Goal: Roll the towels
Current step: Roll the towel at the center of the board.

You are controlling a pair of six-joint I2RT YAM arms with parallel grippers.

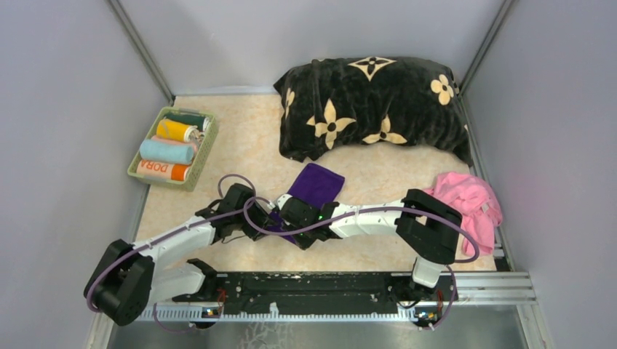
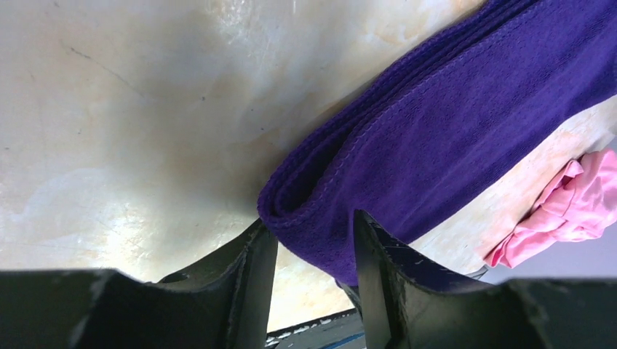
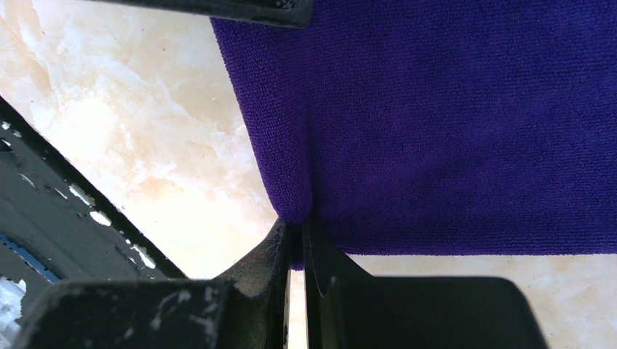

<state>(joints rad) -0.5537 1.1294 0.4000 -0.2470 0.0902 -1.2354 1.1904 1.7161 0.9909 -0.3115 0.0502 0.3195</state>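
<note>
At ten o'clock on the table [image 1: 240,145] stood a green basket [image 1: 207,151] holding five rolled towels [image 1: 167,151]. Near the centre, the left gripper [image 2: 313,225] had its jaws apart on either side of the folded near corner of the dark purple towel [image 1: 318,183]. Whether they pressed the cloth or merely straddled it could not be told. The towel lay flat, folded into a layered strip running from the centre toward one o'clock. Just to its right, the right gripper [image 3: 297,229] was clamped tight on the same near edge, with a thin pinch of cloth between its jaws. The black flowered cushion [image 1: 371,109] lay from twelve to two o'clock. A pink towel [image 1: 469,203] sat crumpled at three o'clock, well apart from the purple one.

The terry looked soft, light and limp, so it would sag wherever it was unsupported. Its stacked layers would likely splay if only one was caught. The best hold seemed to be the two near corners, taking every layer. On the smooth table the whole strip might drag rather than turn over.
</note>
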